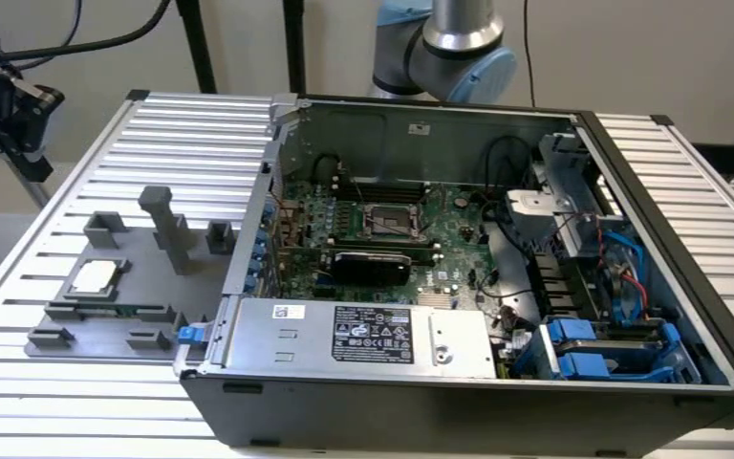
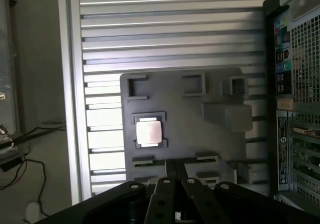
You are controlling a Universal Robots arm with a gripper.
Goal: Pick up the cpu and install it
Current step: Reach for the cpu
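Observation:
The cpu [image 1: 96,277] is a small square chip with a silver top, lying in a holder on the grey fixture plate [image 1: 202,287] at the exterior view's left, outside the computer case. The wrist view looks down on the cpu [image 2: 149,132] in its holder on the plate [image 2: 185,114]. My gripper [image 2: 175,164] hangs well above the plate, beside the cpu rather than over it, with its two fingers shut together on nothing. The motherboard's cpu socket [image 1: 393,222] sits open in the middle of the case.
The open computer case [image 1: 673,239] fills the exterior view's right, with a power supply [image 1: 355,335] at its front and cables and blue drive bays at the right. On the fixture plate stand grey posts [image 1: 163,225] and a narrow green memory stick [image 1: 118,311]. A slatted aluminium table [image 1: 35,382] lies underneath.

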